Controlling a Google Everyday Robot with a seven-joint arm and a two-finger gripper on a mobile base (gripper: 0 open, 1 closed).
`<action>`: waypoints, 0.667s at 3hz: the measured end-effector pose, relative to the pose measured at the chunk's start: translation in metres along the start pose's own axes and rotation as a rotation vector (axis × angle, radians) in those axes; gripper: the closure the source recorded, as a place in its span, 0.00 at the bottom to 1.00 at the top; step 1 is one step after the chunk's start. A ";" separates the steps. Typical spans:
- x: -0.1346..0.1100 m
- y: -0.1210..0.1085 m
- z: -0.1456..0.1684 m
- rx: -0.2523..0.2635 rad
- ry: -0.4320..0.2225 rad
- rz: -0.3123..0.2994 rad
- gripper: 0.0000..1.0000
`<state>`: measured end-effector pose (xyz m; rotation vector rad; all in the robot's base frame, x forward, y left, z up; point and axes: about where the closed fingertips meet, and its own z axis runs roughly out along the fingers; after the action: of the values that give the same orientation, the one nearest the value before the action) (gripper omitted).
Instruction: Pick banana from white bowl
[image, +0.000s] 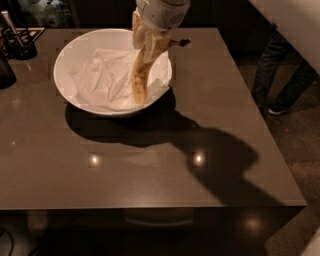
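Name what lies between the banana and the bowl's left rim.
Crumpled white paper, camera view. The gripper, above the white bowl, grips the banana by its top.

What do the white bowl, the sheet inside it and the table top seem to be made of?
The white bowl: probably glazed ceramic or hard plastic; smooth, glossy rim. The sheet: thin paper, crumpled with sharp creases. The table: dark polished stone or laminate; it mirrors light spots. The gripper holds the banana over the bowl's right side.

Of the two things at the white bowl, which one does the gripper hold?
The banana: yellow, upright, its top clamped in the gripper above the bowl's right side. The crumpled paper lies loose inside.
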<state>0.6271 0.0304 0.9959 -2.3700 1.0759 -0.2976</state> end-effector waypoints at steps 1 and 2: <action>-0.002 -0.006 -0.022 0.072 -0.011 -0.031 1.00; -0.005 -0.014 -0.041 0.123 -0.011 -0.066 1.00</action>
<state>0.6167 0.0270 1.0377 -2.2977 0.9477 -0.3632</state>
